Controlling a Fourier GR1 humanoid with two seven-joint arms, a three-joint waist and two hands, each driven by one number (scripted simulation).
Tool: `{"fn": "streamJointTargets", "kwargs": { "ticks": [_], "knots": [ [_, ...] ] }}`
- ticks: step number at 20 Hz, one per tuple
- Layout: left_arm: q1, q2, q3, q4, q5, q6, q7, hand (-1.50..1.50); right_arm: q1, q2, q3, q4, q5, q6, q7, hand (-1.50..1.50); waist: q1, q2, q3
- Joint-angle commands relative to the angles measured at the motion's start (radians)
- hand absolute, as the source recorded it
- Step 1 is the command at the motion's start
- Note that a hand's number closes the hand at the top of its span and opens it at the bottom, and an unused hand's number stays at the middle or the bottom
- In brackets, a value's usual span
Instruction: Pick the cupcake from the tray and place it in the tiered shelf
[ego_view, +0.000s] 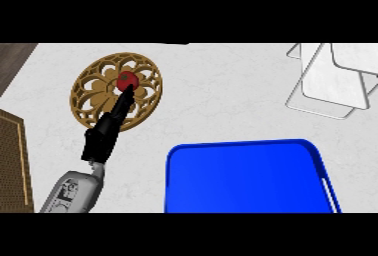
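The grey forearm (70, 192) rises from the lower left, nearest the viewer, cut off at the bottom edge. Its black left hand (107, 131) stretches up with straight fingers, the tips touching a small red object (127, 81), possibly the cupcake, though too small to tell. That object sits on a round golden openwork plate (96, 102), not on the tray. At the far left edge a brown slatted piece (13, 160) is only partly in view. Further right lies the blue tray (247, 177), cropped below. At upper right stands the white tiered shelf (332, 80), cut by the edge.
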Motion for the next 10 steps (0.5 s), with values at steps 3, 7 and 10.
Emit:
{"fn": "streamJointTargets", "kwargs": {
  "ticks": [3,7,10],
  "knots": [
    [0.026,0.011,0.022,0.025,-0.003,-0.008,-0.032,0.0,-0.136,0.094,0.061,0.121,0.107,0.025,-0.159,1.5,-0.012,-0.003,-0.001],
    [0.065,0.006,0.017,0.016,-0.017,0.007,-0.053,0.0,-0.143,0.161,0.096,0.081,0.179,-0.086,-0.282,1.5,-0.016,-0.005,0.0],
    [0.034,-0.002,0.014,-0.007,-0.019,0.006,-0.007,0.0,-0.237,0.207,0.124,0.14,0.186,-0.068,-0.23,1.5,-0.017,-0.007,-0.001]
  ]
}}
